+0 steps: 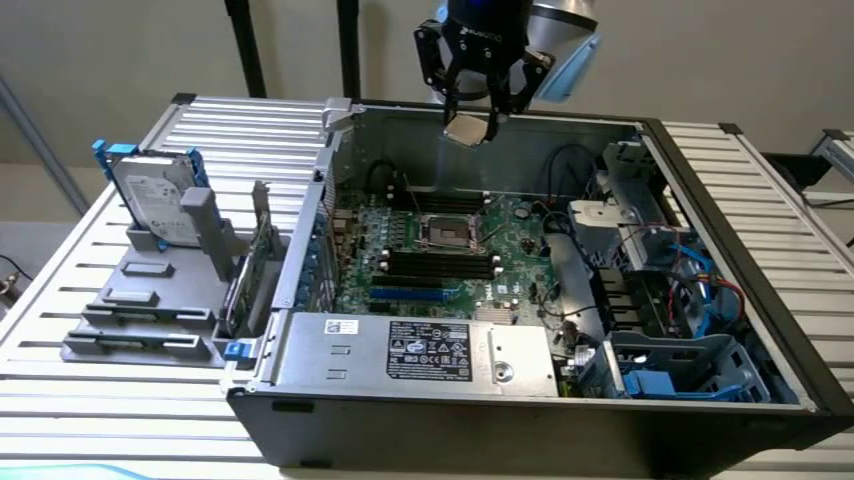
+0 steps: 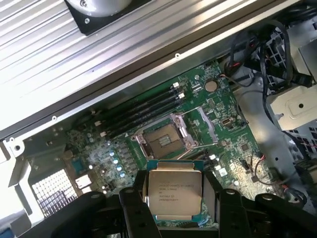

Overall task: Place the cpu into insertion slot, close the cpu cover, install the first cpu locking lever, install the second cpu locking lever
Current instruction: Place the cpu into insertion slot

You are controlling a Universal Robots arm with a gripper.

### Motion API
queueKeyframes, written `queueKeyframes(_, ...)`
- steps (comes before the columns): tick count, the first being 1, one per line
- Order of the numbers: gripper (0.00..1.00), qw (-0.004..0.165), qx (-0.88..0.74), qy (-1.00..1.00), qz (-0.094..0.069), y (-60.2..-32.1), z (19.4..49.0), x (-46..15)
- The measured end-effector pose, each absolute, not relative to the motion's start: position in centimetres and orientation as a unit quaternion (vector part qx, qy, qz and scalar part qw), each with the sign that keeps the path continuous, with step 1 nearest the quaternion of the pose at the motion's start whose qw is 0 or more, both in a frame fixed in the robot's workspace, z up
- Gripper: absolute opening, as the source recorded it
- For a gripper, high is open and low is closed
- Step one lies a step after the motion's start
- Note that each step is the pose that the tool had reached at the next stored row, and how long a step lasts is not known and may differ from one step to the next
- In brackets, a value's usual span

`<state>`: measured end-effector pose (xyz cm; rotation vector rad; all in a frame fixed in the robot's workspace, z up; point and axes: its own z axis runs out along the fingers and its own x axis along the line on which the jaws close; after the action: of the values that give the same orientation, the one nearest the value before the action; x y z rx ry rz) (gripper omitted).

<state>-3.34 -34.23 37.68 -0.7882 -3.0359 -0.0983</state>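
While the gripper (image 1: pixel 473 125) hangs above the open computer case (image 1: pixel 400 440), you can see it clamped on two opposite edges of the cpu (image 1: pixel 467 131), which is held tilted in the air; in the exterior view the insertion slot (image 1: pixel 450 233) lies at about six o'clock from the cpu, well apart, on the green motherboard (image 1: pixel 521 240); its dark centre is bare; the cpu cover (image 2: pixel 207 123) stands flipped open beside it.
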Motion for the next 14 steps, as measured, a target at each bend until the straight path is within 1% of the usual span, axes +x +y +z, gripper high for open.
queueKeyframes(14, 0.55, -0.002, -0.372, -0.928, -0.031, -34.23, 37.39, -3.34)
